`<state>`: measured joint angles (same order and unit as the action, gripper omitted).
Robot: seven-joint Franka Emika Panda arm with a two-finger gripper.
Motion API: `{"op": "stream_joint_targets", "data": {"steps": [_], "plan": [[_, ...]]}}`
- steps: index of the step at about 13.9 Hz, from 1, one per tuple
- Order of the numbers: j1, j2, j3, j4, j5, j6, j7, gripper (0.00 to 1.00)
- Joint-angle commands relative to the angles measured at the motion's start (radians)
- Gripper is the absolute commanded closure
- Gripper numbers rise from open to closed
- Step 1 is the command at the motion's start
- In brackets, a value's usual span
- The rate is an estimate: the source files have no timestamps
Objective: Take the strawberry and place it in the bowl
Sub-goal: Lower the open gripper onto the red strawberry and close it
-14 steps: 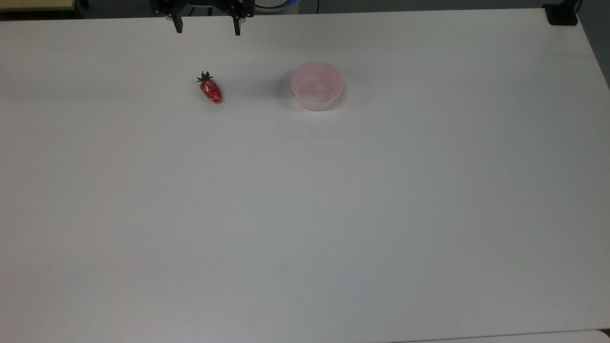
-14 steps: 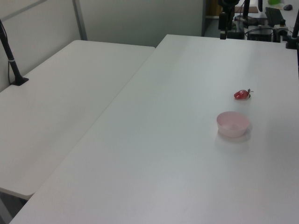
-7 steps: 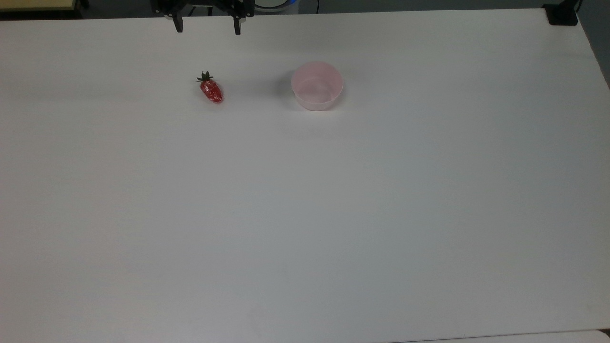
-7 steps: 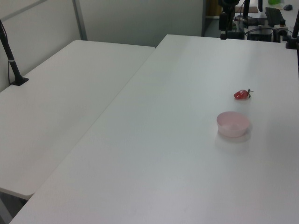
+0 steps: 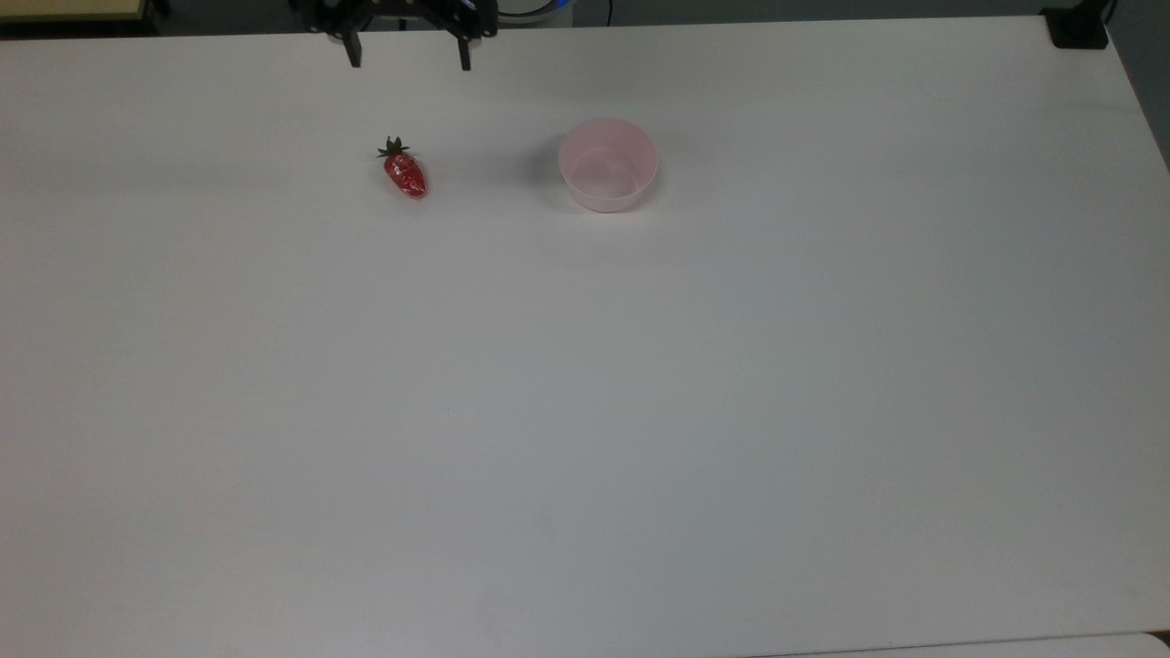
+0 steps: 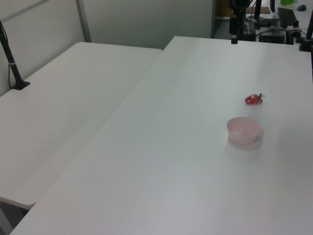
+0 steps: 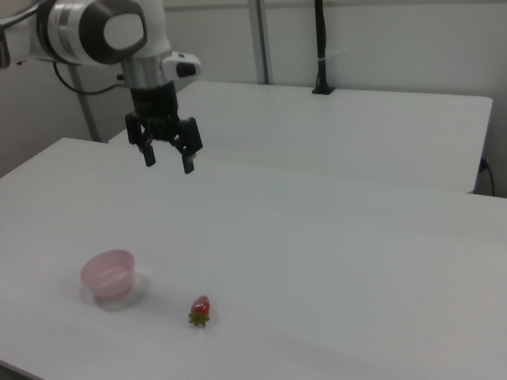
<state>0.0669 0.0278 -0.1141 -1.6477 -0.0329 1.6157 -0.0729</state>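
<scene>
The strawberry (image 5: 405, 173) lies on the table (image 5: 585, 411), well apart from the bowl (image 5: 608, 164) at its 3 o'clock in the top view. Your gripper (image 5: 409, 53), fingers spread and empty, has edged toward the fruit from 12 o'clock; the approach has only begun.

Even soft light, faint shadows (slightly grainy)
</scene>
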Motion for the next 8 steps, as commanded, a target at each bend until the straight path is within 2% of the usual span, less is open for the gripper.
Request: {"op": "stream_joint_targets", "data": {"steps": [1,3,6,8], "plan": [[0.002,-0.012,0.013,-0.115,-0.004,0.007,-0.085,0.0],[0.005,-0.019,0.005,-0.202,-0.028,0.077,-0.097,0.0],[0.005,-0.019,0.005,-0.372,-0.103,0.241,-0.096,0.0],[0.005,-0.017,-0.01,-0.45,-0.111,0.35,-0.097,0.0]]}}
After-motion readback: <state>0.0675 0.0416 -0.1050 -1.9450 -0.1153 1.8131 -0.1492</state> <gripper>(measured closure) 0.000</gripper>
